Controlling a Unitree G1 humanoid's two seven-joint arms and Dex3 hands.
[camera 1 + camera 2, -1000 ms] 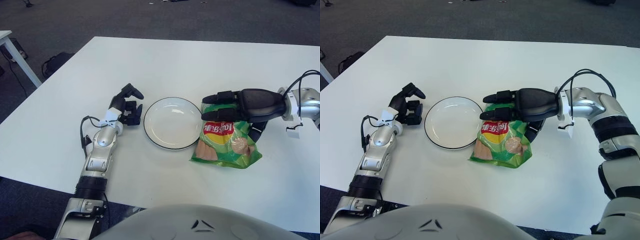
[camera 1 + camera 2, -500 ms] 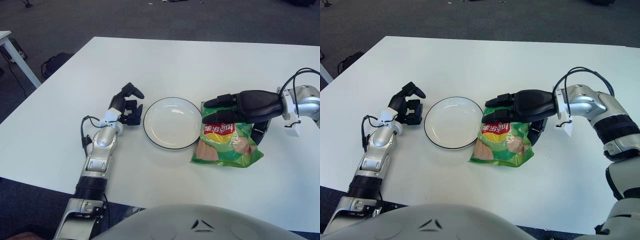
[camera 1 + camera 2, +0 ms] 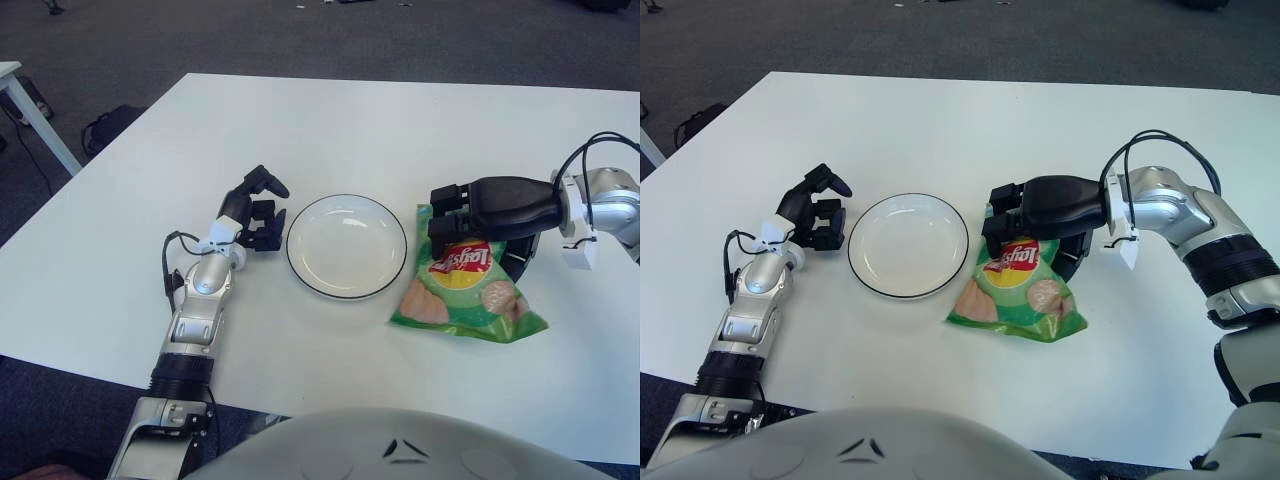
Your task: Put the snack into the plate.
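white table [image 3: 330, 130] up front — right hand [image 3: 468, 208] clamps its fingers on the top edge of the green snack bag [image 3: 465, 288], lying just right of the empty plate [image 3: 346, 245]. left hand [image 3: 256, 208] sits curled by the plate's other side — holding nothing.

Bag [image 3: 468, 294]: green w/ red-yellow logo, tan chip pics. Plate [image 3: 346, 246]: white, thin black rim. Table [image 3: 330, 130]: white. Both hands [image 3: 490, 207] [image 3: 255, 210]: black; forearms silver.

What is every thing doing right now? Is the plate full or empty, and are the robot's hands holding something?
plate: empty, flat on the table.
chip bag: sealed, lying beside the plate, top edge being gripped.
right hand: closing on the chip bag's top.
left hand: curled, holding nothing, resting left of the plate.
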